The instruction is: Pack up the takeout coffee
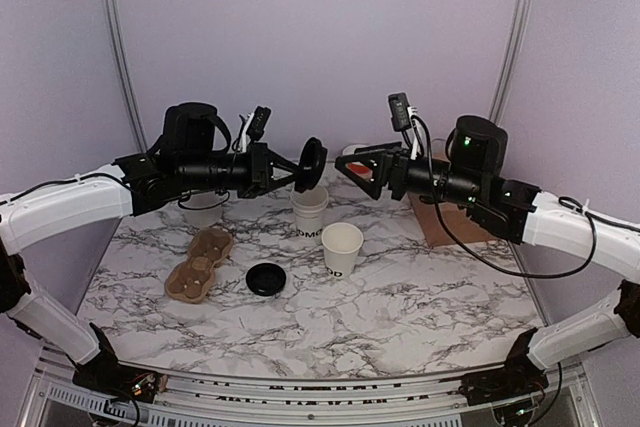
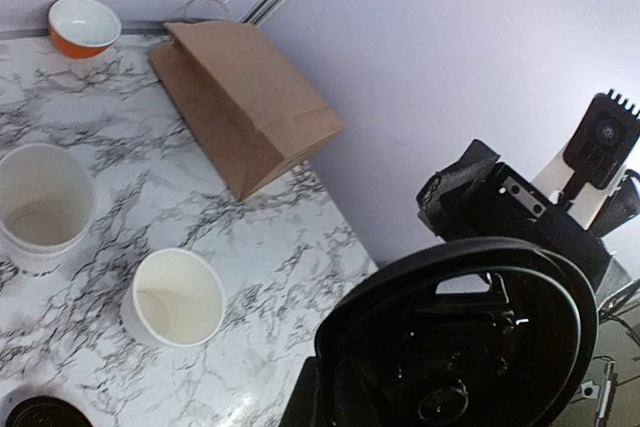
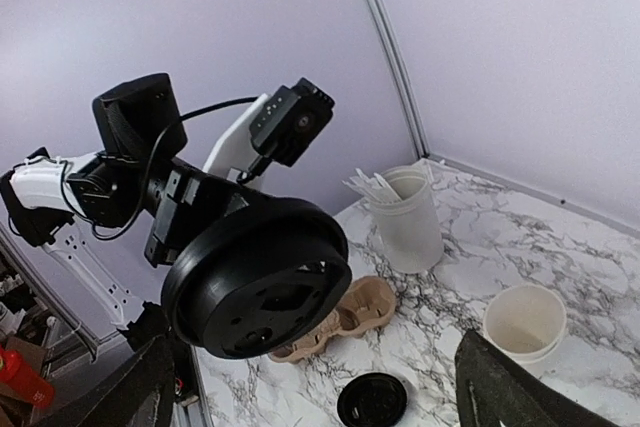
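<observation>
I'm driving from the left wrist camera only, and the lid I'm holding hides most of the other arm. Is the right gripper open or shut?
Observer: Open. From above, the right gripper stands wide, facing the black lid held by the left gripper, with a gap between them.
Operator: Where's the cup carrier?
Observer: The cardboard cup carrier lies on the left of the table, left of the loose lid.
Operator: Anything behind it?
Observer: A translucent container of stirrers stands just beyond it.
</observation>
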### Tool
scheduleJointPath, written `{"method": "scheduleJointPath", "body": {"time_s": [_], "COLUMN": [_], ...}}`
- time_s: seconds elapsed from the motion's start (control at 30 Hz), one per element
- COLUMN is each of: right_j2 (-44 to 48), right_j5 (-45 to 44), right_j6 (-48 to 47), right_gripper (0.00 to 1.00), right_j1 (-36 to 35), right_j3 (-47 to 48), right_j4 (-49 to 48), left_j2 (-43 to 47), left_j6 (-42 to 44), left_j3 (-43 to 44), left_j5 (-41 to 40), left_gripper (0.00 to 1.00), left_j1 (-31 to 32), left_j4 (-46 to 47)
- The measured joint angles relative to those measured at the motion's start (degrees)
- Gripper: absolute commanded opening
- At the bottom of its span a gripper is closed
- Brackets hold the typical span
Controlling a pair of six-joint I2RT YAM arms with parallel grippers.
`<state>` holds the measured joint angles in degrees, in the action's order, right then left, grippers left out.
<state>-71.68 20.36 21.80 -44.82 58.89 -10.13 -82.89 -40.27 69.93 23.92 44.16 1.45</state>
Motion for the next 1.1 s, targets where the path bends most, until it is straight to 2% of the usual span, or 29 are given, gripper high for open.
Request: {"method": "scheduleJointPath", "body": {"time_s": [0.2, 0.5, 0.63, 0.83, 1.1], "right_j2": [1.73, 2.21, 0.11, -2.58, -2.95], "right_j5": [5.60, 10.67, 12.22, 8.57, 6.05], "right_j6": [-4.81, -16.46, -20.57, -26.05, -28.20], "right_gripper": [0.98, 0.99, 0.99, 0.99, 0.99], "right_j1": [0.74, 0.74, 0.17, -4.55, -5.95], "right_j3": [-0.02, -1.38, 1.09, 4.15, 4.46], "right_j4": [-5.75, -13.79, -14.49, -13.77, -13.46], "left_j2": [-0.02, -1.01, -1.40, -1.90, -3.41], "left_j6": [-9.49, -19.26, -21.49, -22.80, -23.39], "left_j3": [-0.39, 1.60, 2.49, 2.49, 2.49], "left_j5": [11.26, 20.72, 22.56, 23.02, 23.23], "left_gripper": [0.00, 0.00, 0.00, 0.00, 0.00], "left_j1": [-1.84, -1.86, -1.86, -1.84, -1.29], "left_j4": [12.50, 21.49, 23.15, 24.04, 24.02]}}
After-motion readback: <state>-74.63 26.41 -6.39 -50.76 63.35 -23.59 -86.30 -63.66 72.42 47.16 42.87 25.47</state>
